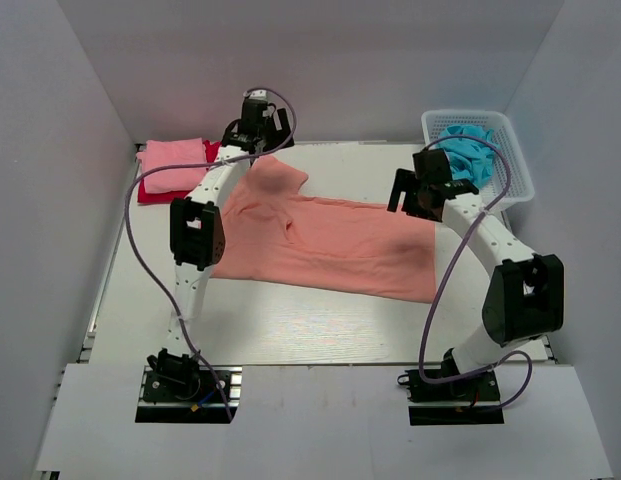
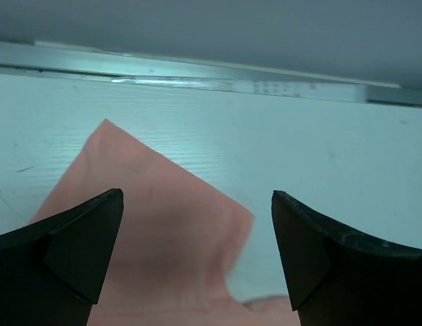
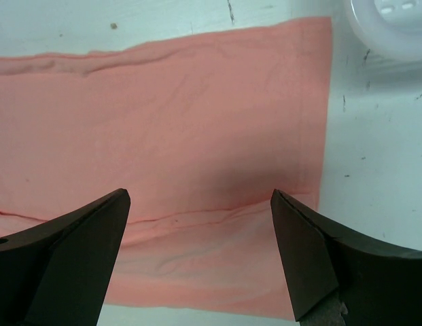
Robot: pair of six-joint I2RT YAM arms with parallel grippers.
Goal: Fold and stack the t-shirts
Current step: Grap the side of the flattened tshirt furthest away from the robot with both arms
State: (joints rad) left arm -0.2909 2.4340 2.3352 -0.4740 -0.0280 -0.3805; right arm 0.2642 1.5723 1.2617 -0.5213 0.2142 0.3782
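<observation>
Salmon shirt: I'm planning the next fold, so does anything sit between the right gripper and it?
Nothing visible. The right gripper hangs open above the salmon shirt near its edge, only bare cloth below it; the white basket stands aside.

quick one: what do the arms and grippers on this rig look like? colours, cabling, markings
Left arm and right arm: white links, boxy black joint housings, black bases. A lilac cable loops loosely from base to wrist on each. Left gripper and right gripper: matte black, with two wedge-shaped fingers tapering to blunt tips. No markings visible.
</observation>
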